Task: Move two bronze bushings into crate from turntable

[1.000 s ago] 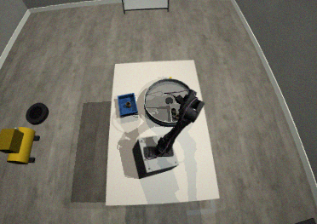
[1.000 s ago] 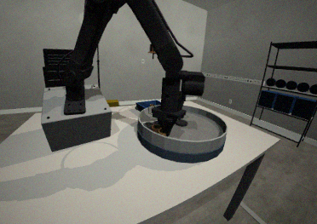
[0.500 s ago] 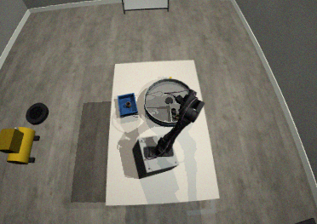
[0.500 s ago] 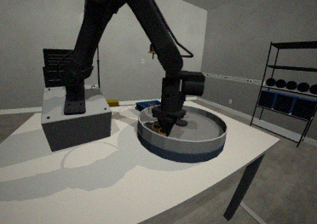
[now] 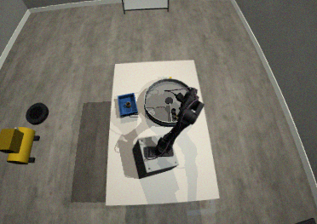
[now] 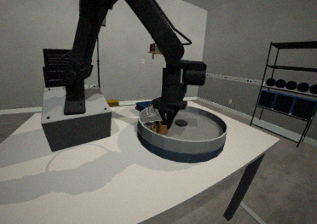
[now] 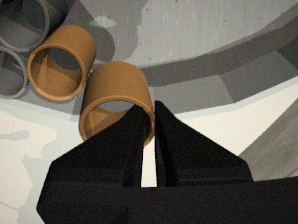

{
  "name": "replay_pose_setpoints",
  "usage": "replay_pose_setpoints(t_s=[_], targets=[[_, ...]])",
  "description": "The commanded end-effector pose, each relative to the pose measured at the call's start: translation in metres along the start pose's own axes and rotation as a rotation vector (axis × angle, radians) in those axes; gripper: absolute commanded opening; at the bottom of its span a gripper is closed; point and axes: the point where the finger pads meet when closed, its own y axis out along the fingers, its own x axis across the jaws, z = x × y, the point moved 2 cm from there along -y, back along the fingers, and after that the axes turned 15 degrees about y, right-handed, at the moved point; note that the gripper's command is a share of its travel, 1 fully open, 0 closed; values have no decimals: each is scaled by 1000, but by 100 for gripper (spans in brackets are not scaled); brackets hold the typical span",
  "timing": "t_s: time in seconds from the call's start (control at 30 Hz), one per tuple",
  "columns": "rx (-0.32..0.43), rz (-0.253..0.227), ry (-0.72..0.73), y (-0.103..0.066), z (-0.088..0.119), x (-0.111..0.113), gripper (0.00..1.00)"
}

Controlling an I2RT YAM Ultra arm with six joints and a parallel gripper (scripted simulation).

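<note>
My gripper (image 7: 149, 110) (image 6: 167, 123) (image 5: 175, 112) is down inside the round turntable (image 6: 200, 145) (image 5: 149, 110), shut on the wall of a bronze bushing (image 7: 113, 96) (image 6: 162, 129). One finger is inside the ring and the other outside it. A second bronze bushing (image 7: 61, 63) lies touching it on the left. Grey bushings (image 7: 27, 16) lie beyond, at the upper left of the wrist view. The blue crate (image 5: 120, 100) stands left of the turntable and holds a small brownish thing (image 5: 126, 105) whose kind I cannot tell.
The arm's grey base box (image 6: 72, 122) (image 5: 154, 165) stands on the white table (image 5: 200, 173) in front of the turntable. A dark disc (image 6: 181, 123) lies on the turntable floor. A shelf rack (image 6: 290, 92) stands to the right.
</note>
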Motion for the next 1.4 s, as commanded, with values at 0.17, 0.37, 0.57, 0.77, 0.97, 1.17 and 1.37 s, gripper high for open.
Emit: replay_pose_setpoints(t_s=[0.17, 0.37, 0.57, 0.77, 0.97, 1.17, 1.37], targets=[[-19, 2, -1, -45, -7, -1, 0], [-17, 4, -1, -53, -7, -1, 0], [-18, 4, -1, -53, -7, -1, 0], [-18, 4, -1, -53, -7, -1, 0], [-19, 4, -1, -53, -7, -1, 0], [-19, 4, -1, -53, -7, -1, 0], [-19, 4, -1, -53, -7, -1, 0]])
